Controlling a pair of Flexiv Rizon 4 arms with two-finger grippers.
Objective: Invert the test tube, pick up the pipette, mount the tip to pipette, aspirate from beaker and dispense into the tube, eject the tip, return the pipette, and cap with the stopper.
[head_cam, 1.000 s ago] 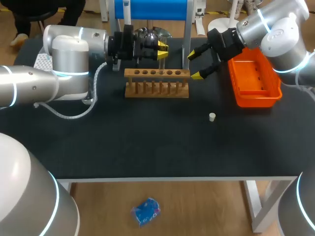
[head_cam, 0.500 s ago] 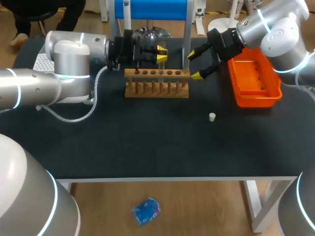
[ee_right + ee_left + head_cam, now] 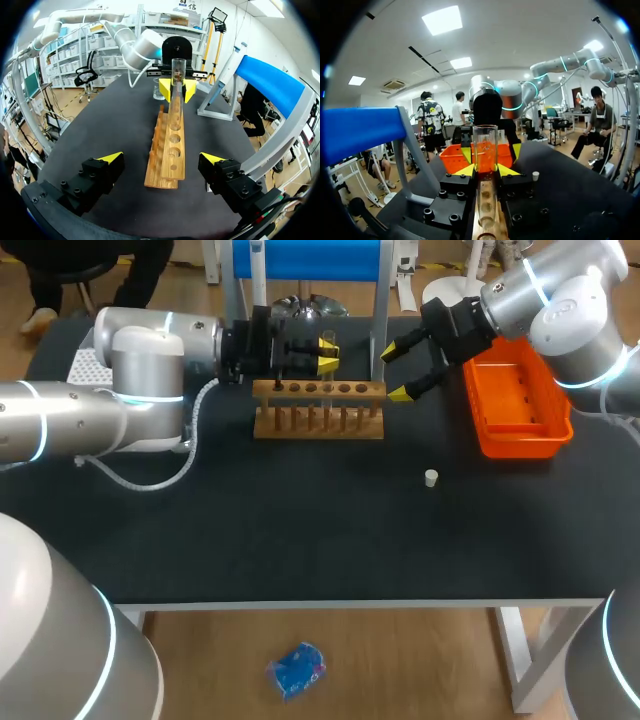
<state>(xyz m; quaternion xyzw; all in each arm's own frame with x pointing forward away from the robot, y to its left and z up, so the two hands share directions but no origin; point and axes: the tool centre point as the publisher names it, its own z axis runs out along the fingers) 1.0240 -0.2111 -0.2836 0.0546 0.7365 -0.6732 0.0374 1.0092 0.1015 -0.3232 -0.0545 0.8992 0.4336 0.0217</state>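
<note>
A clear glass test tube (image 3: pixel 485 148) stands upright with its open mouth up, and my left gripper (image 3: pixel 485 171) is shut on its upper part. It hangs over the wooden rack (image 3: pixel 318 410), near the rack's middle in the head view. The right wrist view shows the same test tube (image 3: pixel 176 82) at the rack's (image 3: pixel 167 150) middle. My right gripper (image 3: pixel 403 368) stands wide open at the rack's right end with nothing between its fingers. A small white stopper (image 3: pixel 431 477) lies on the black mat in front of the rack.
An orange tray (image 3: pixel 515 405) sits at the right, under my right arm. A glass beaker (image 3: pixel 308 310) and a blue stand (image 3: pixel 310 258) are behind the rack. A tip box (image 3: pixel 86 364) is at the far left.
My left gripper has sunk slightly towards the rack with the test tube, and its arm has shifted a little to the right. My right arm has not moved.
</note>
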